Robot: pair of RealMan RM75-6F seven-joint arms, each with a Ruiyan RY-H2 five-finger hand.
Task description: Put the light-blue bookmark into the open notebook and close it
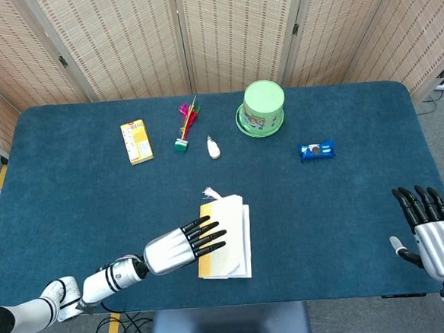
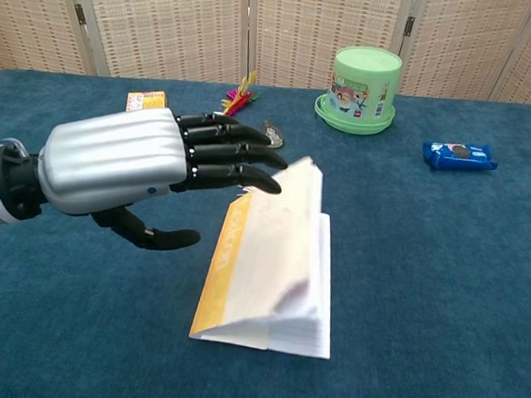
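Left hand (image 1: 183, 246) low over the near part of the bench (image 1: 71, 192), fingers (image 2: 232, 151) straight and fanned apart, thumb hanging below; it grips nothing. The fingertips reach onto the left cover of the notebook (image 1: 225, 238).

Notebook lies just ahead of those fingertips, nearly folded shut. Chest view: the cover with the yellow-orange spine strip slopes up and is not yet flat on the page block, so a wedge of a gap remains on the far side. Whether the fingertips press the cover or sit just above it, cannot tell.

Light-blue bookmark itself hidden between the pages. Only its tassel (image 1: 209, 193) shows, sticking out of the far end of the notebook, just beyond the left fingertips.

Right hand (image 1: 433, 232) at the near right corner of the bench, well apart from the notebook and the left hand; fingers upright and spread, holding nothing. Seen in the head view only.

Far side of the bench, well beyond the left hand: yellow box (image 1: 136, 142), feathered shuttlecock (image 1: 185, 125), small white object (image 1: 214, 147), green lidded tub (image 1: 261, 109). Blue snack packet (image 1: 316, 150) lies between the tub and the right hand.
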